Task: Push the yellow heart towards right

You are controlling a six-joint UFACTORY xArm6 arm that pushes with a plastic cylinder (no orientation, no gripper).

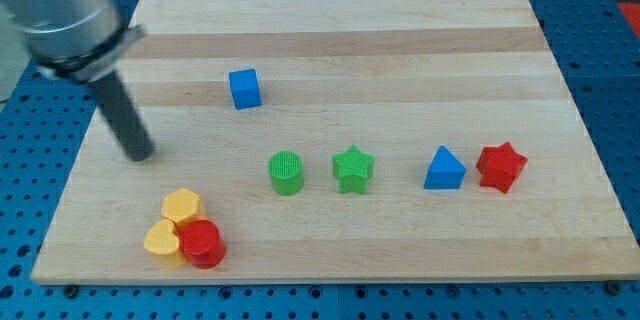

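tip (143, 154): at the view's left on the surface (400, 40), above the three-block cluster, well left of the cylinder, apart from every block
cube (244, 88): alone toward the view's top, right of the tip, above and left of the cylinder
cylinder (286, 173): mid-surface, just left of the star
star (352, 169): between cylinder and triangle
triangle (444, 169): right of the star, just beside the far-right star
far-right star (500, 167): rightmost in the row
hexagon (183, 206): top of the cluster at lower left, touching heart and low cylinder
heart (163, 240): leftmost in the cluster, below the hexagon
low cylinder (203, 244): touching the heart's right side
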